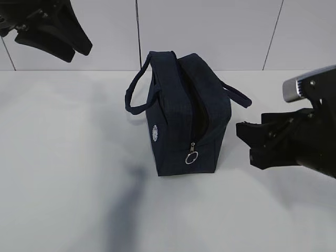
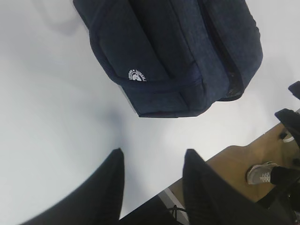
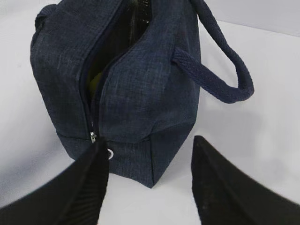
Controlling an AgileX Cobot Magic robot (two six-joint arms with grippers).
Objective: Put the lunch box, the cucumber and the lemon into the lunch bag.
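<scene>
The lunch bag (image 1: 181,113) stands unzipped on the white surface (image 1: 63,157) — both claws, left (image 2: 152,161) and right (image 3: 147,150), gape empty.

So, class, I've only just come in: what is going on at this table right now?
A two-armed robot is packing a lunch bag. The bag stands upright on the white table, its zipper open, and something yellow-green shows through the gap, though what it is cannot be told. No food or box lies on the table in view. Both grippers are open and empty: the left gripper is raised, the right gripper beside the bag.
</scene>
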